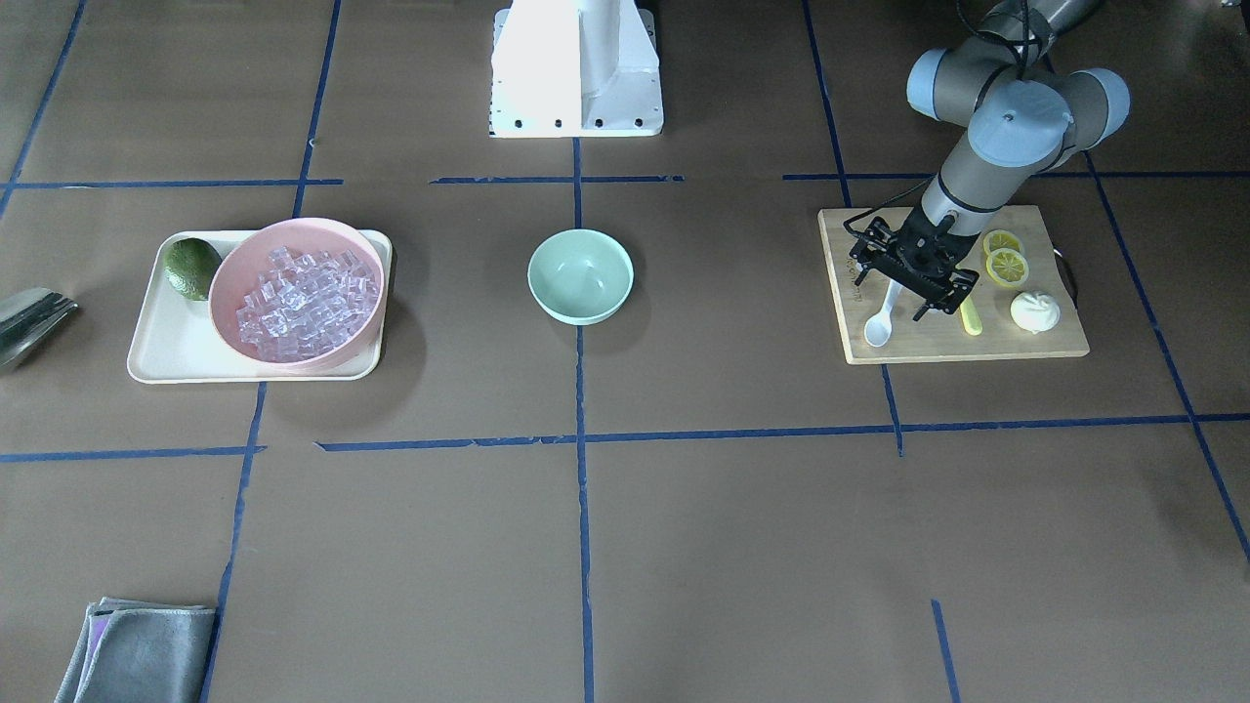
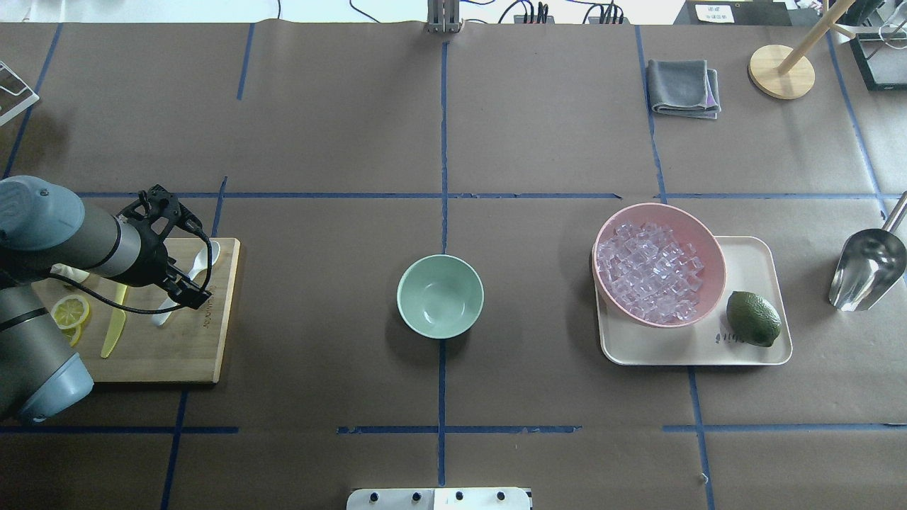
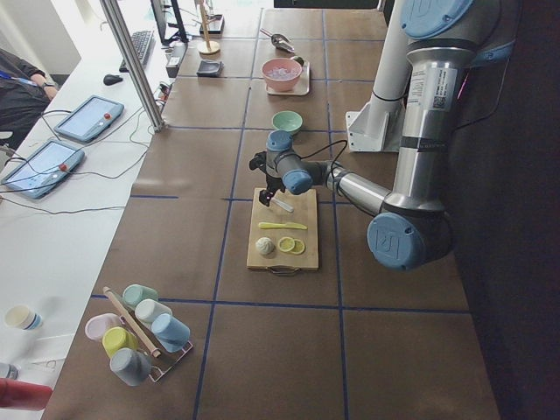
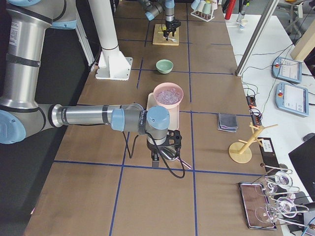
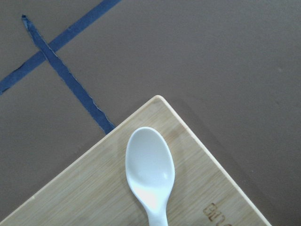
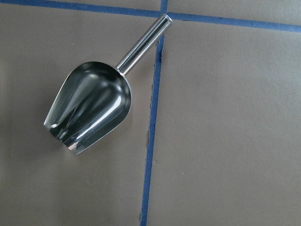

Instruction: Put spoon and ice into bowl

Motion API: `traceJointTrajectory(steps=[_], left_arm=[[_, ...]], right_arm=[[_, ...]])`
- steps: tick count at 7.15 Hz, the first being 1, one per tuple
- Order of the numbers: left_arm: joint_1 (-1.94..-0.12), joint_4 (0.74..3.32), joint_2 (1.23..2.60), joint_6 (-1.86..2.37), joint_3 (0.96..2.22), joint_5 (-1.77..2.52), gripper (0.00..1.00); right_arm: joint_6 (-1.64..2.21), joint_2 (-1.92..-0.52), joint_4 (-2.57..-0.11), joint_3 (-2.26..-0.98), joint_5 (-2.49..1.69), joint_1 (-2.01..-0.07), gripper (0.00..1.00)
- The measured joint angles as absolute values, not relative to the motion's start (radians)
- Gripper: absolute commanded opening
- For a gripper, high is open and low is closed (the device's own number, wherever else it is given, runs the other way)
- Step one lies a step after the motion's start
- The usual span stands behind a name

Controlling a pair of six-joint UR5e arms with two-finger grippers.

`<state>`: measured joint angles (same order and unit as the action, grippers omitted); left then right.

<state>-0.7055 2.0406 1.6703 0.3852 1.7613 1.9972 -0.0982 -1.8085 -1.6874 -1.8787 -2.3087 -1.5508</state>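
The white spoon (image 1: 884,317) lies on the wooden cutting board (image 1: 977,347), its scoop toward the board's corner. It also shows in the left wrist view (image 5: 149,169) and the overhead view (image 2: 200,261). My left gripper (image 1: 896,291) is open just above the spoon's handle, one finger on each side. The mint-green bowl (image 1: 580,275) stands empty at the table's middle. The ice (image 1: 298,303) fills the pink bowl (image 1: 293,229). My right gripper (image 4: 161,153) hovers over a metal scoop (image 6: 89,110). It is open.
The board also holds a yellow-green knife (image 1: 970,315), lemon slices (image 1: 1006,262) and a white bun (image 1: 1034,312). The pink bowl and an avocado (image 1: 191,268) sit on a cream tray (image 1: 166,356). A grey cloth (image 1: 137,652) lies at the table's operator-side corner.
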Motion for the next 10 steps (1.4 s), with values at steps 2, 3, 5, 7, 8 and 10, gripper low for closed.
traceJointTrajectory(steps=[2, 3, 5, 7, 8, 10], left_arm=[[-0.704, 2.034, 1.669, 0.38, 1.758, 1.999, 0.25], [-0.704, 2.022, 1.669, 0.379, 1.757, 2.0, 0.07], [-0.705, 2.005, 1.667, 0.378, 1.764, 2.0, 0.0], [-0.708, 2.003, 1.667, 0.379, 1.779, 2.018, 0.0], [-0.71, 2.003, 1.668, 0.379, 1.787, 2.047, 0.0], [-0.716, 1.983, 1.674, 0.38, 1.807, 2.075, 0.0]], right_arm=[[-0.098, -1.81, -1.686, -1.879, -2.309, -1.551, 1.0], [-0.098, -1.81, -1.686, -1.879, -2.309, -1.551, 1.0], [-0.098, -1.81, -1.686, -1.882, -2.309, -1.551, 1.0], [-0.098, -1.81, -1.686, -1.886, -2.309, -1.551, 1.0], [-0.098, -1.809, -1.686, -1.887, -2.309, -1.551, 1.0], [-0.098, -1.809, -1.686, -1.888, -2.309, -1.551, 1.0]])
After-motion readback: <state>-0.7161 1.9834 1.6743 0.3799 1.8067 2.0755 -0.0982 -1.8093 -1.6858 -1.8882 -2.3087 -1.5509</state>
